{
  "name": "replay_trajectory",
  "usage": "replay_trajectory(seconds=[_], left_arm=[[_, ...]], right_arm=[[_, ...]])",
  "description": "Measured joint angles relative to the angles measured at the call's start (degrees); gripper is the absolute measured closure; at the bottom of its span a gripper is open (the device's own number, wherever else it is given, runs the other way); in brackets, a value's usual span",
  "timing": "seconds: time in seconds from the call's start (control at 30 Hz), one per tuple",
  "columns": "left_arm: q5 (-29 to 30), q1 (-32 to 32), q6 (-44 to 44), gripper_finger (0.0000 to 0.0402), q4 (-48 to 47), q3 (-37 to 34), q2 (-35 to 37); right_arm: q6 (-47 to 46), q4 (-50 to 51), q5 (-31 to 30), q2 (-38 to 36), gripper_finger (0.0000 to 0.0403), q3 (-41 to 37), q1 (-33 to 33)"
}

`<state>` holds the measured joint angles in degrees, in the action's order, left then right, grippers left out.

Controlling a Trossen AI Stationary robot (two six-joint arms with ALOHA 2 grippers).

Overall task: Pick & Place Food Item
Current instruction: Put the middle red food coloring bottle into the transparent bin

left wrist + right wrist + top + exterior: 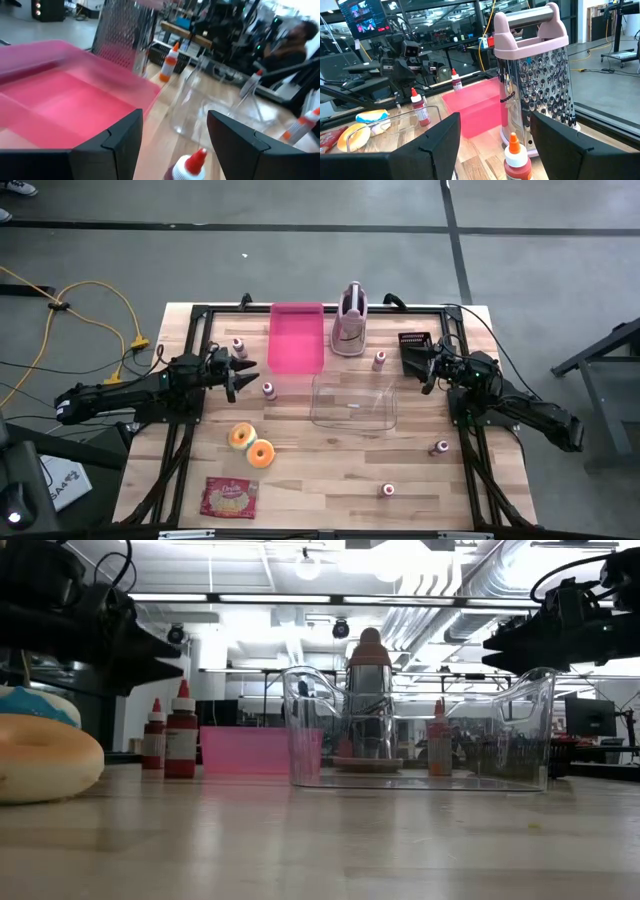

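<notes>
Doughnuts were the food nearest to hand: two round, ring-shaped toy doughnuts, one with pale blue-and-white icing and one plain orange, lay touching each other on the wooden slatted table, toward the front on the left arm's side. The left gripper hung above the table with its two dark fingers about half open and nothing between them; the doughnuts lay behind and below its tips, back toward the table's front edge, so it pointed away from them, toward the flat pink plastic tray and a small red-capped sauce bottle just ahead of it. The right gripper also stood about half open and empty on the far side, with the clear plastic bin between it and the doughnuts, and the pink-handled metal box grater close before it. Being rings, the doughnuts offered no long axis, so approach angle probably mattered little. The left arm was plainly the nearer, and it would likely need to draw back and swing toward the front to reach them. A red packet of snack food lay further out still, near the front edge.
</notes>
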<state>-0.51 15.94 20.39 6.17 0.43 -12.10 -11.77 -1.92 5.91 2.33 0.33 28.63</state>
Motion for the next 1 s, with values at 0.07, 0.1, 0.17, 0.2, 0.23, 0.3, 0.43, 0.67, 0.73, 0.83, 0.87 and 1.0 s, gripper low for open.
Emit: replay_trajectory(seconds=[0.07,0.1,0.17,0.2,0.23,0.3,0.43,0.67,0.73,0.83,0.87,1.0], left_arm=[[0.07,0.0,0.97,0.0185,1.1,0.0,-0.02],[0.09,0.0,0.99,0.0185,1.24,0.0,0.0],[0.28,0.0,0.99,0.0185,1.54,0.0,-0.02],[0.3,0.0,0.99,0.0185,1.56,0.0,-0.02],[0.33,0.02,0.99,0.0185,1.65,0.0,-0.02],[0.37,0.04,0.99,0.0185,1.67,0.0,-0.02],[-1.02,0.04,0.22,0.0185,1.7,0.0,-0.02],[-3.65,-0.03,-10.9,0.0185,2.33,1.78,-0.17],[-3.21,-0.2,-14.91,0.0185,0.79,3.08,-0.91],[0.42,-0.82,-17.79,0.0185,-2.22,5.28,-3.11],[1.87,-1.18,-18.44,0.0185,-3.97,6.38,-4.24],[6.05,-3.63,-19.59,0.0185,-10.39,13.08,-11.08]], right_arm=[[0.0,0.01,-0.01,0.0,0.0176,-0.01,-0.01],[0.0,0.01,-0.01,-0.01,0.0176,0.0,0.0],[0.0,0.01,-0.02,-0.01,0.0176,0.0,0.0],[0.0,-0.02,0.01,0.0,0.0176,0.0,-0.01],[0.0,-0.02,-0.02,-0.02,0.0176,-0.02,-0.01],[0.0,-0.02,0.0,0.0,0.0176,-0.01,0.0],[0.0,0.01,-0.01,0.0,0.0176,0.0,0.0],[0.0,0.0,0.0,0.0,0.0176,0.01,-0.01],[0.0,0.01,0.0,0.0,0.0176,0.0,0.01],[0.0,-0.01,0.01,0.0,0.0176,0.01,0.01],[0.0,-0.01,0.0,-0.02,0.0176,0.0,-0.01],[0.0,0.0,-0.01,-0.02,0.0176,-0.02,-0.01]])
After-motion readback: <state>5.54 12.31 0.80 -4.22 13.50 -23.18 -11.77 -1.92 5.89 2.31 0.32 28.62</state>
